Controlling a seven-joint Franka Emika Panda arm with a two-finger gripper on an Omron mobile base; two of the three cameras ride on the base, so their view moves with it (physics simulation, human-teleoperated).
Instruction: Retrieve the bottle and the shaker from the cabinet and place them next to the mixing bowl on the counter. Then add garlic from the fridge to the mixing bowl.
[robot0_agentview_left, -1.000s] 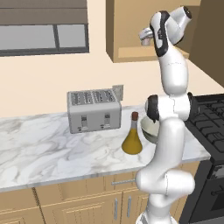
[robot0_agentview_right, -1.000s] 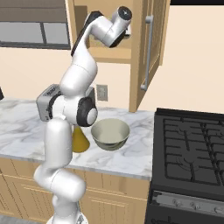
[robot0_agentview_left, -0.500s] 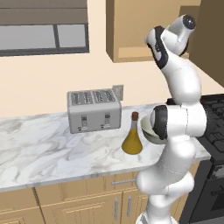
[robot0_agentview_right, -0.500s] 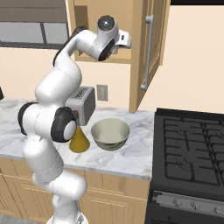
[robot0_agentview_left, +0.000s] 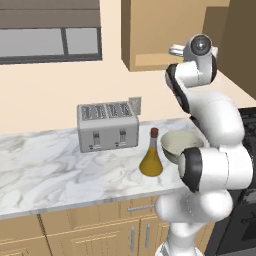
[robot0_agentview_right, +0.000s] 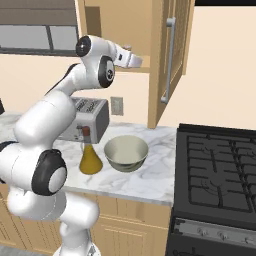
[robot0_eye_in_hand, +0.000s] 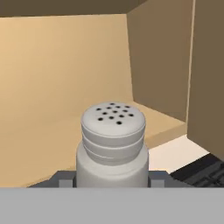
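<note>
The white shaker (robot0_eye_in_hand: 113, 140) with its perforated white cap stands close up in the hand view, in front of the tan cabinet (robot0_eye_in_hand: 65, 65). My gripper (robot0_eye_in_hand: 111, 179) is shut on the shaker, one dark fingertip against each side. From the base views the gripper (robot0_agentview_left: 175, 50) (robot0_agentview_right: 134, 60) sits at the cabinet's (robot0_agentview_right: 115, 20) lower shelf edge. The bottle (robot0_agentview_left: 151, 160) (robot0_agentview_right: 90, 159) of yellow oil stands on the marble counter (robot0_agentview_left: 60, 170) just left of the mixing bowl (robot0_agentview_left: 180, 145) (robot0_agentview_right: 126, 152). The fridge is out of view.
A silver toaster (robot0_agentview_left: 107, 126) (robot0_agentview_right: 92, 117) stands behind the bottle against the wall. The cabinet door (robot0_agentview_right: 170, 55) hangs open to the right of the hand. A black stove (robot0_agentview_right: 220, 170) adjoins the counter's right end.
The arm's elbow and shoulder have swung round while the hand drew back out of the cabinet. The bottle and bowl have not moved.
</note>
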